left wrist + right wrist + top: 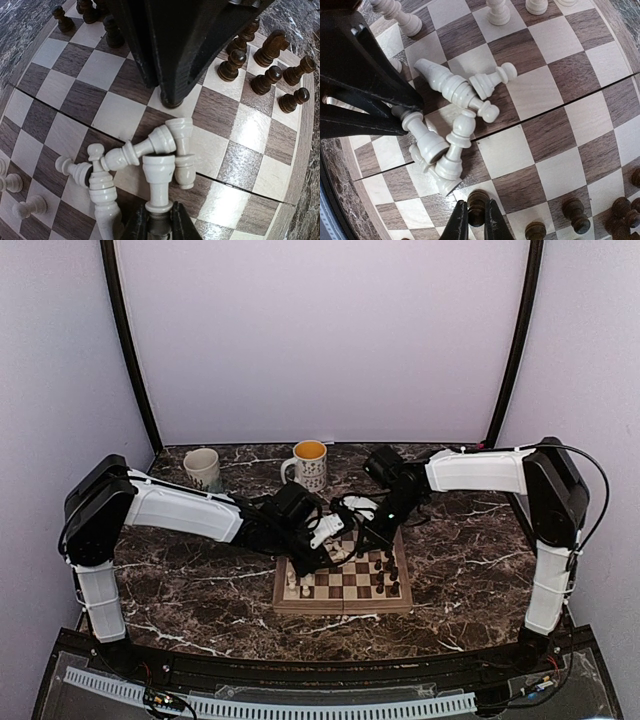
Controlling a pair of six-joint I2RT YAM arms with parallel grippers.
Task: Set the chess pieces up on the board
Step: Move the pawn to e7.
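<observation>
Over the board (247,127), our left tool (159,227) clenches a white piece (159,182) beside the fallen heap (125,155); right tool (474,225) pinches a dark pawn (477,200) by the head, likely for upright placement.

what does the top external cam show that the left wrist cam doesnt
Only the top external view shows a white mug and a yellow-lined mug behind the board. Only the left wrist view shows the left hand shut on a white piece, next to a heap of toppled white pieces. Both views show the checkered board and the dark pieces standing along one edge.
</observation>
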